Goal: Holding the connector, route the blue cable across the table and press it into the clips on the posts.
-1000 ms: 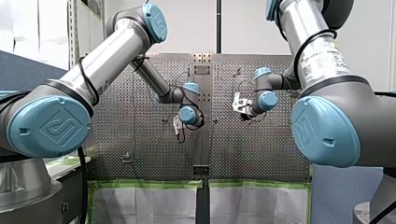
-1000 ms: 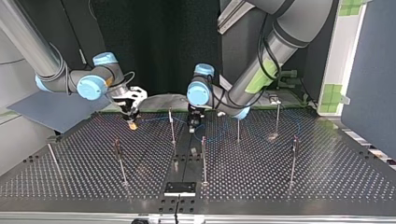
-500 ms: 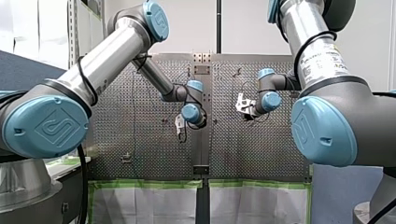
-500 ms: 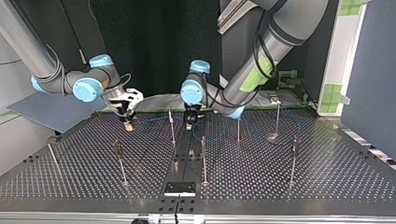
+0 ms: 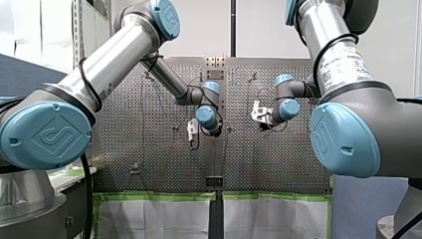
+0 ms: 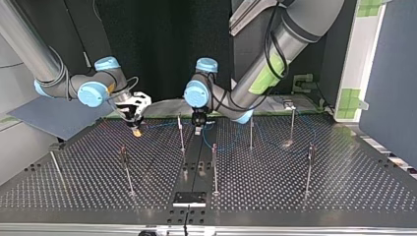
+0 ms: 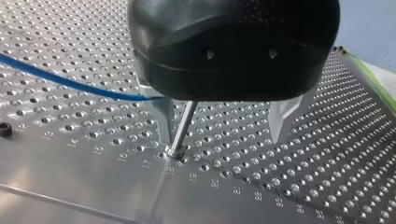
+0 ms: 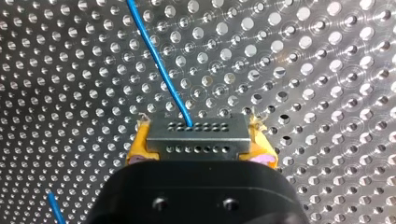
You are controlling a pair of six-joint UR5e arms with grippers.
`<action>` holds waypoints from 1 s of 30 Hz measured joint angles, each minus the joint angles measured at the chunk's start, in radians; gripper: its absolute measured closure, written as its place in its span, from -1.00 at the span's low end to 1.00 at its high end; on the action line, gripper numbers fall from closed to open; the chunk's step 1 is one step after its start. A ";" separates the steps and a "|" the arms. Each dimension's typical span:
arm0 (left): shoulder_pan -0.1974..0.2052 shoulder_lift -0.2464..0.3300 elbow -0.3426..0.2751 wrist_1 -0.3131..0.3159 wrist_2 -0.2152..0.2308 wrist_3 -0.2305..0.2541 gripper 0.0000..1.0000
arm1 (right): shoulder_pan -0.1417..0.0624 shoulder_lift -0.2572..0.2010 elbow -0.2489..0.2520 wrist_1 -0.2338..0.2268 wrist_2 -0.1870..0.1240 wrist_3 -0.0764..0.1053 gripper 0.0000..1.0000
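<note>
My right end effector (image 8: 201, 145) is clenched on the connector (image 8: 196, 129). Its yellow pads (image 8: 138, 148) press the block's two short ends, low over the tabletop (image 8: 327, 70), at the top view's left. My left end effector (image 7: 224, 123) is released. Its metal fingers (image 7: 285, 116) stand well apart and straddle a post (image 7: 183, 122), which sits just beside one finger near the tabletop's middle seam.

The blue cable (image 8: 159, 65) looks thin, light and limp, so it will likely sag and hold its curves instead of lying straight. Its smooth sheath may slide between metal fingers. The rigid connector is the sound place to hold. The spot where the wire enters it looks weakest, so any pull should be gentle. To seat the cable in a clip, I would pinch it close beside the post.

The connector is a small, flat, grey metal block with two rows of tiny holes in its face. The cable leaves one upper hole and runs ahead across the perforated plate. In the left wrist view it comes in over the tabletop and ends behind the finger beside the post; I cannot tell whether it touches the post. In the top view it shows only faintly among the posts (image 6: 251, 132), and the clips are too small to make out.
</note>
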 joint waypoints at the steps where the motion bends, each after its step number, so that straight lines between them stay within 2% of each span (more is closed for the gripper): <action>1: -0.003 0.003 -0.002 0.000 -0.002 0.001 -1.00 | 0.000 0.001 0.000 0.000 0.000 0.001 1.00; 8: -0.034 0.060 -0.058 0.041 -0.013 0.006 -1.00 | 0.000 0.018 0.001 0.001 -0.005 0.002 1.00; 15: -0.066 0.122 -0.129 0.011 -0.033 0.029 -1.00 | -0.007 0.021 0.001 0.002 -0.008 0.003 1.00; 24: -0.122 0.129 -0.150 -0.002 -0.064 0.036 -1.00 | -0.018 0.022 0.001 0.002 -0.020 0.004 1.00; 30: -0.177 0.129 -0.149 0.039 -0.086 0.006 -1.00 | -0.038 0.022 0.001 0.001 -0.026 0.006 1.00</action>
